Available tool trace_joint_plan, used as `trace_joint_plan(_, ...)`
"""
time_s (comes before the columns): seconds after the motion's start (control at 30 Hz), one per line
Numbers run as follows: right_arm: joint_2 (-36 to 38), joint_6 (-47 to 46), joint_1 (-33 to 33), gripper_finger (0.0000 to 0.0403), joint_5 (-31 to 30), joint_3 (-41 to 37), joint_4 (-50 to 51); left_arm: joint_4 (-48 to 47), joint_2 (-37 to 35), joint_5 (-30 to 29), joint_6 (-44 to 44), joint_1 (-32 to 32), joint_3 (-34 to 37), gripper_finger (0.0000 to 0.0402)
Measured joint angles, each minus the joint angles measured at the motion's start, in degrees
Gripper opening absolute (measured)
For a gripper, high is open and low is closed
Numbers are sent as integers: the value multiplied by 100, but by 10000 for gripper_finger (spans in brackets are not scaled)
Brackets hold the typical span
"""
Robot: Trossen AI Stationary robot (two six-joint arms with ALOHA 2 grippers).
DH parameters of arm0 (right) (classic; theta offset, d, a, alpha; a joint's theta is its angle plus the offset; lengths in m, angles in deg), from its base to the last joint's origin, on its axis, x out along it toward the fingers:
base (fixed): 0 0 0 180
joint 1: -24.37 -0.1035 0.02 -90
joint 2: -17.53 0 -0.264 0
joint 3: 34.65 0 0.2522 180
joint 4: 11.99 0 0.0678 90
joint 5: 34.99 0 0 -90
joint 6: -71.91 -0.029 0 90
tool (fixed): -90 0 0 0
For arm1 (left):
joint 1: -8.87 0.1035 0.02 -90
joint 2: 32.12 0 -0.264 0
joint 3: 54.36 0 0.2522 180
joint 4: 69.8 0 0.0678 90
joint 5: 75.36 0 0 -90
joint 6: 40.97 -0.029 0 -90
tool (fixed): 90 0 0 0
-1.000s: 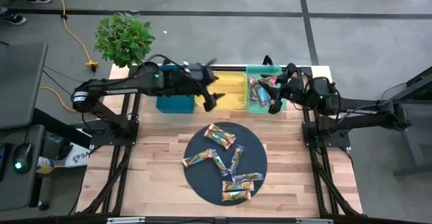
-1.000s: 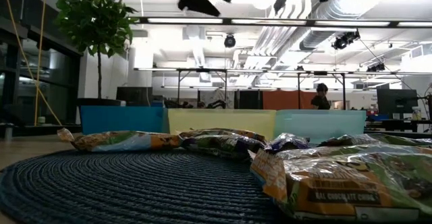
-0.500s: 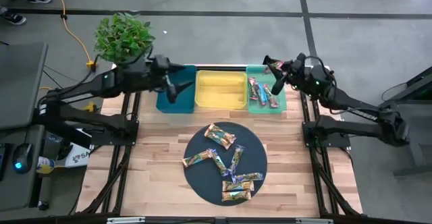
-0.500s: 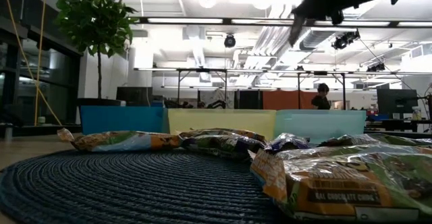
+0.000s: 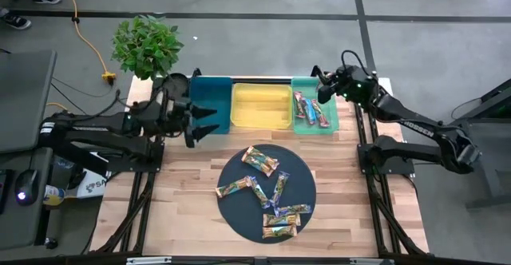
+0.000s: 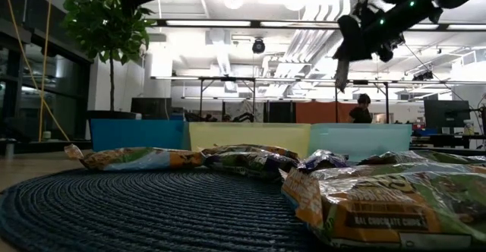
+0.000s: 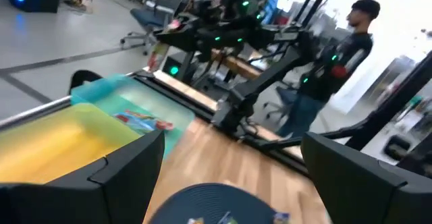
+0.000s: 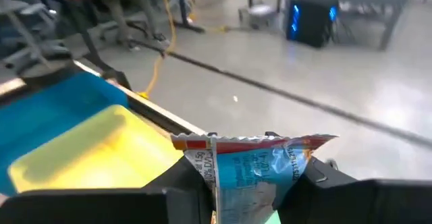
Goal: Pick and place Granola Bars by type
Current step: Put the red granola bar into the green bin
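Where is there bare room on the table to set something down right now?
Bare wood lies on the table left of the round dark mat, and right of it toward the table's right edge. The yellow bin looks bare inside. It is crowded on the mat, where granola bars overlap, and in the green bin, under the right gripper holding a bar.

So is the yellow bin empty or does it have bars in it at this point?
Empty. In the high view the yellow bin shows only bare yellow floor, while the green bin beside it holds a couple of granola bars.
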Motion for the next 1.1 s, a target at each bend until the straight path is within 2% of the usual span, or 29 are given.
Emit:
trace_joint_plan(0.17,-460,-46,78,103,-65,0,312,622,-98,-286,189,-335,382,344)
trace_joint_plan(0.57,-1742,-383,311,103,-357,0,470,778,-95,-368,186,-531,385,344)
trace_joint_plan(1.1,-1937,-1107,756,103,338,-2,1782,770,-95,-462,124,-527,385,344)
